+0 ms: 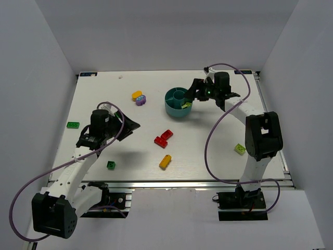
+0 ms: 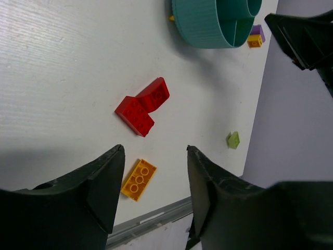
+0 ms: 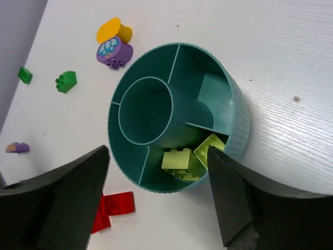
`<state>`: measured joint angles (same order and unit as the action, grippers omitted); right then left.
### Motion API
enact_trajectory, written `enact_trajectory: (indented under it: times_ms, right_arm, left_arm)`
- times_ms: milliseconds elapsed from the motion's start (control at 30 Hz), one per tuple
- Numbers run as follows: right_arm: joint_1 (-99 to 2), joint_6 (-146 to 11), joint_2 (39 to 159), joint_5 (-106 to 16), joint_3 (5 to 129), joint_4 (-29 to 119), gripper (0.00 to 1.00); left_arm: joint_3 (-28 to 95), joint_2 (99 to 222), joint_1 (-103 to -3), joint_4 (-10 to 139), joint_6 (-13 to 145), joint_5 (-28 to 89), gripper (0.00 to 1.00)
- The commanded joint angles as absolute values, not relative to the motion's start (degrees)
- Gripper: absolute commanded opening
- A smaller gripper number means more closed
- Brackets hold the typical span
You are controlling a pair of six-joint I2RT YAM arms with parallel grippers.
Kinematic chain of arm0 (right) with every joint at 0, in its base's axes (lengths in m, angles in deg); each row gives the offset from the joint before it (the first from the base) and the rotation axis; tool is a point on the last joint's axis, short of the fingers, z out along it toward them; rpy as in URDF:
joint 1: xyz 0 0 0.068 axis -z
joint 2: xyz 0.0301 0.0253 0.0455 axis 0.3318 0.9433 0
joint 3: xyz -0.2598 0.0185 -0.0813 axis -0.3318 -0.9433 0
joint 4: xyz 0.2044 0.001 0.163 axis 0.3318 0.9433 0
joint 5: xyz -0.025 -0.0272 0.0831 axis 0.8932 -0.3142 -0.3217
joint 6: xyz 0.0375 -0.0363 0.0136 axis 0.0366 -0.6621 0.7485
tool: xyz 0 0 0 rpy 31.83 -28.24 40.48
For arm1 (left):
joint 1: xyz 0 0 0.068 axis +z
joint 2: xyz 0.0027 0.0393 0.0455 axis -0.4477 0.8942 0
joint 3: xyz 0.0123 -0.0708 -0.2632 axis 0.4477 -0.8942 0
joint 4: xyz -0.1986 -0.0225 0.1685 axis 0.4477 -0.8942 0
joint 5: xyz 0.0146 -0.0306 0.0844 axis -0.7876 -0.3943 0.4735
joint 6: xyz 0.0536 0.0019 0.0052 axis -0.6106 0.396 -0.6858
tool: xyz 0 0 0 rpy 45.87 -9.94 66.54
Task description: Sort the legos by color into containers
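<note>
The right gripper (image 3: pixel 157 151) fills the bottom of its own wrist view. Its two dark fingers are spread wide with nothing between them, and it hangs over the teal dish (image 3: pixel 239 120) without touching it. The left gripper (image 2: pixel 155 156) is just as close to its camera. Its jaws are also parted wide and empty, and it is held above the white table (image 1: pixel 104 94) with no brick in contact. In the overhead view the left gripper sits left of centre and points toward the middle, while the right gripper reaches to the dish's right rim at the far side. The dish stands upright on the table, with a round centre well and wedge compartments around it. One wedge holds several lime green bricks (image 3: pixel 177 159) piled together, and the well and the other wedges that can be seen hold nothing. Two red bricks (image 2: pixel 141 108) lie touching each other near the table's middle, ahead of the left fingers. A yellow-orange brick (image 2: pixel 138 179) lies nearer the front edge, well away from the left fingertips in that view. A yellow rounded piece (image 3: pixel 113 30) and a purple piece (image 3: pixel 113 52) touch each other left of the dish. A lone lime brick (image 1: pixel 240 148) rests near the right arm. A dark green brick (image 1: pixel 111 164) sits by the left arm, and a flat green one (image 1: pixel 73 125) lies near the left edge.
</note>
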<state>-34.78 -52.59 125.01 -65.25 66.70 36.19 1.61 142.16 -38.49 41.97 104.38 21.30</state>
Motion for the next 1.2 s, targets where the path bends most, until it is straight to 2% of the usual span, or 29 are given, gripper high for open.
enact_trajectory:
  times_ms: [0, 33, 67, 133, 167, 233, 333, 367, 400, 433, 467, 500, 533, 567, 600, 633, 700, 800, 933, 1167]
  right_arm:
    - [-34.41, -71.07, 118.75, -69.49, 70.87, 40.93, 0.89]
    - [-34.32, -74.42, 117.61, -69.41, 70.7, 42.78, 0.9]
    - [-34.06, -81.5, 116.81, -69.76, 70.61, 47.75, 0.89]
    - [-32.66, -88.39, 115.22, -74.66, 72.61, 55.15, 0.89]
    - [-32.04, -92.34, 115.05, -77.55, 73.85, 64.76, 0.89]
    - [-30.63, -102.73, 113.3, -82.85, 74.65, 72.12, 0.85]
    - [-30.46, -111.17, 108.2, -80.32, 71.85, 79.08, 0.63]
    - [-30.46, -112.41, 106.97, -79.18, 71.32, 80.49, 0.43]
    - [-30.37, -113.73, 104.96, -76.38, 71.14, 84.24, 0.33]
    - [-30.37, -116.35, 104.07, -74.52, 71.14, 86.54, 0.25]
    - [-30.19, -117.59, 103.36, -72.77, 70.87, 88.83, 0.23]
    - [-30.02, -118.48, 101.79, -67.88, 70.44, 92.68, 0.29]
    - [-29.84, -120.49, 100.38, -61.39, 68.95, 96.11, 0.51]
    - [-29.75, -120.86, 99.41, -61.32, 67.72, 96.14, 0.59]
    - [-29.4, -120.86, 98.7, -54.36, 66.23, 96.84, 0.64]
    - [-28.79, -120.86, 97.91, -51.42, 64.82, 98.33, 0.72]
    - [-26.16, -119.55, 95.63, -44.32, 60.34, 98.87, 0.79]
    - [-23.26, -115.76, 94.04, -36.47, 55.25, 98.77, 0.82]
    - [-21.14, -115.32, 93.25, -39.35, 52.33, 102.47, 0.82]
    - [-21.05, -119.27, 97.98, -35.13, 45.74, 95.19, 0.81]
  left_arm:
    - [1.71, 143.06, -40.48, 44.03, 103.01, 22.07, 0.59]
    - [1.71, 143.59, -41.18, 44.29, 102.74, 22.07, 0.48]
    - [1.88, 144.2, -41.88, 44.47, 102.48, 22.33, 0.42]
    - [2.85, 147.0, -44.95, 44.21, 101.17, 24.0, 0.34]
    - [3.46, 148.33, -46.09, 43.86, 100.55, 24.7, 0.29]
    - [6.34, 151.31, -49.87, 41.41, 98.45, 27.5, 0.29]
    - [10.31, 157.82, -54.18, 37.8, 95.8, 31.29, 0.33]
    - [11.19, 160.79, -54.97, 36.83, 95.45, 32.35, 0.37]
    - [12.16, 161.95, -56.2, 35.78, 95.19, 33.23, 0.47]
    - [13.73, 163.01, -56.65, 34.03, 94.83, 34.02, 0.52]
    - [14.36, 163.89, -57.0, 33.14, 94.92, 35.68, 0.57]
    - [14.89, 164.94, -57.35, 31.91, 95.18, 36.39, 0.65]
    - [15.41, 165.21, -57.36, 31.47, 95.88, 36.75, 0.75]
    - [15.68, 165.22, -57.36, 31.46, 96.23, 36.92, 0.75]
    - [15.86, 165.04, -57.36, 31.03, 96.76, 37.19, 0.87]
    - [15.94, 164.95, -57.36, 30.93, 97.9, 37.45, 0.93]
    - [16.12, 164.43, -57.36, 30.76, 98.87, 37.63, 0.93]
    - [14.9, 162.68, -57.36, 31.98, 100.54, 38.07, 0.93]
    - [12.52, 160.39, -57.36, 33.92, 101.16, 38.07, 0.93]
    - [10.58, 159.06, -57.36, 35.33, 100.81, 38.07, 0.93]
